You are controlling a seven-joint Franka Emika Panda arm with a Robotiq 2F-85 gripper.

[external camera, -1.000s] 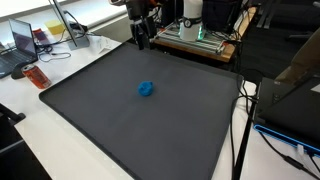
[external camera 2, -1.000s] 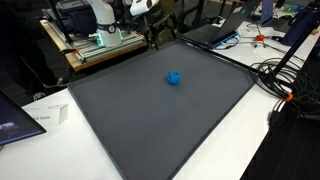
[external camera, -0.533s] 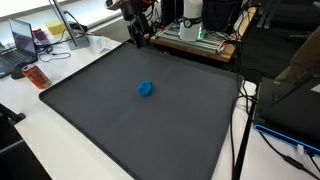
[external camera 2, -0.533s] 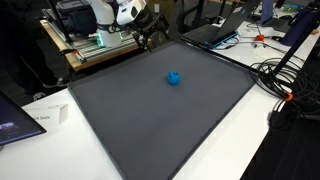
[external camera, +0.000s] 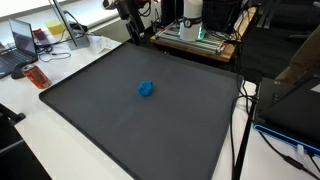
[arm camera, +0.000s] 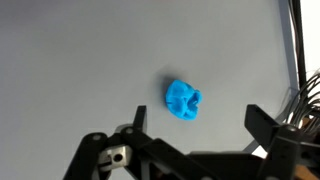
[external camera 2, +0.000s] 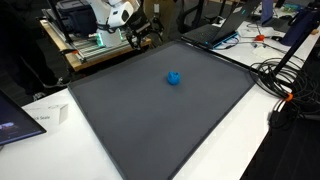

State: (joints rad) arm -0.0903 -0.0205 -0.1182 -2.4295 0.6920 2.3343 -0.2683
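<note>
A small crumpled blue object (external camera: 146, 89) lies near the middle of a large dark grey mat (external camera: 100, 120); it also shows in the exterior view (external camera 2: 174, 77) and in the wrist view (arm camera: 183, 99). My gripper (external camera: 138, 35) hangs tilted above the mat's far edge, well away from the blue object, and it shows in the exterior view (external camera 2: 147, 36) too. In the wrist view the two fingers (arm camera: 197, 122) stand wide apart with nothing between them. The gripper is open and empty.
A wooden table with equipment (external camera: 200, 38) stands behind the mat. Laptops (external camera: 24, 40) and cables lie to one side, a red object (external camera: 35, 76) on the white table. Cables (external camera 2: 285, 80) run beside the mat. A white card (external camera 2: 45, 116) lies near its corner.
The gripper has tilted, swinging sideways along the mat's far edge. The blue object has not moved.
</note>
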